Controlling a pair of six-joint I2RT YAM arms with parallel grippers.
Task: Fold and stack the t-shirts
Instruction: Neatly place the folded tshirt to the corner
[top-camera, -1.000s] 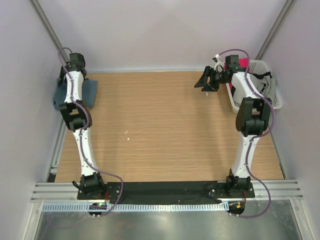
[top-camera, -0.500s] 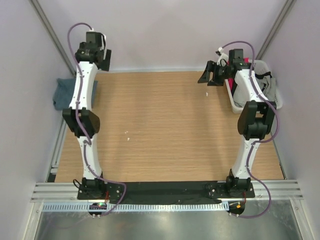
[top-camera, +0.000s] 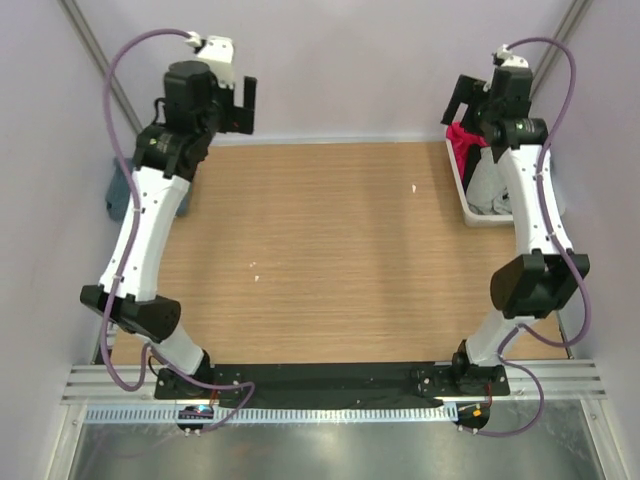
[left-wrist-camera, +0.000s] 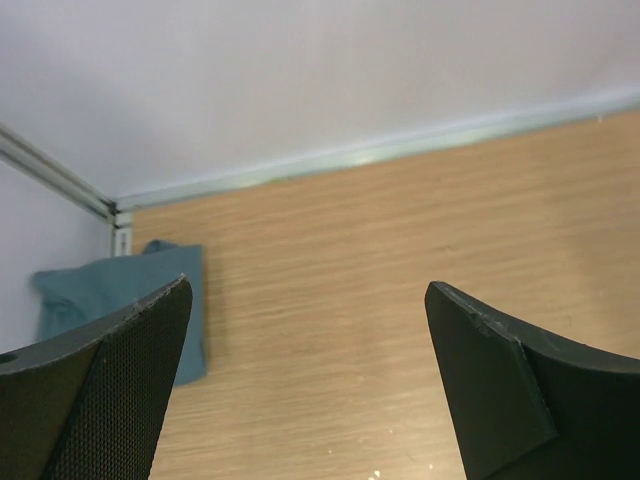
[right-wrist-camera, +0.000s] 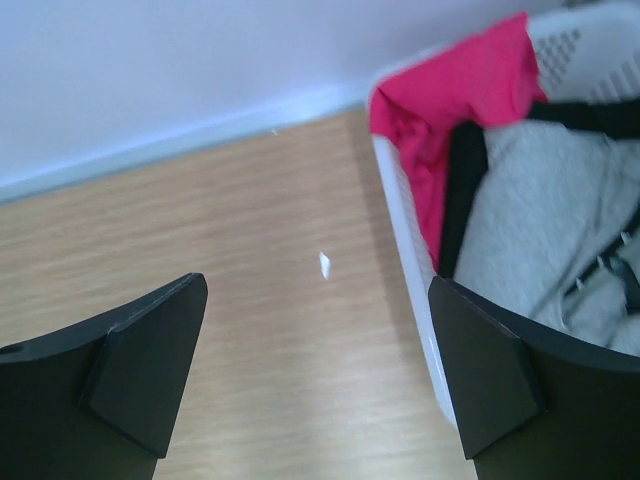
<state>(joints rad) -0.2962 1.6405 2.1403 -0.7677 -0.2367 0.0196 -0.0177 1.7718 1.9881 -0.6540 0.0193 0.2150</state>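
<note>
Both arms stand tall and reach toward the far wall, elbows hanging low over the table's (top-camera: 320, 260) side edges. The left claw (left-wrist-camera: 308, 300) hangs high near the back left corner, its two fingers (left-wrist-camera: 120, 380) spread wide with nothing between them. Below it and off to its left lies the slate-blue t-shirt (left-wrist-camera: 115, 300), a folded pad tucked into the corner by the metal frame post (left-wrist-camera: 60, 180). It is well apart from the fingers.

The right claw (right-wrist-camera: 318, 290) is just as wide open and just as empty, poised in the air near the back right corner. Under its right finger sits the white basket (right-wrist-camera: 405, 250), pushed against the table's right edge. A pink garment (right-wrist-camera: 455, 95) spills over the basket's far rim, with a black piece (right-wrist-camera: 465, 180) and a whitish garment (right-wrist-camera: 540, 230) heaped in front of it. Below the gap between the fingers a small white scrap (right-wrist-camera: 324, 264) lies on the wood.

Between the two claws the wood runs bare from the back wall to the arm bases — walls close in on either side.
</note>
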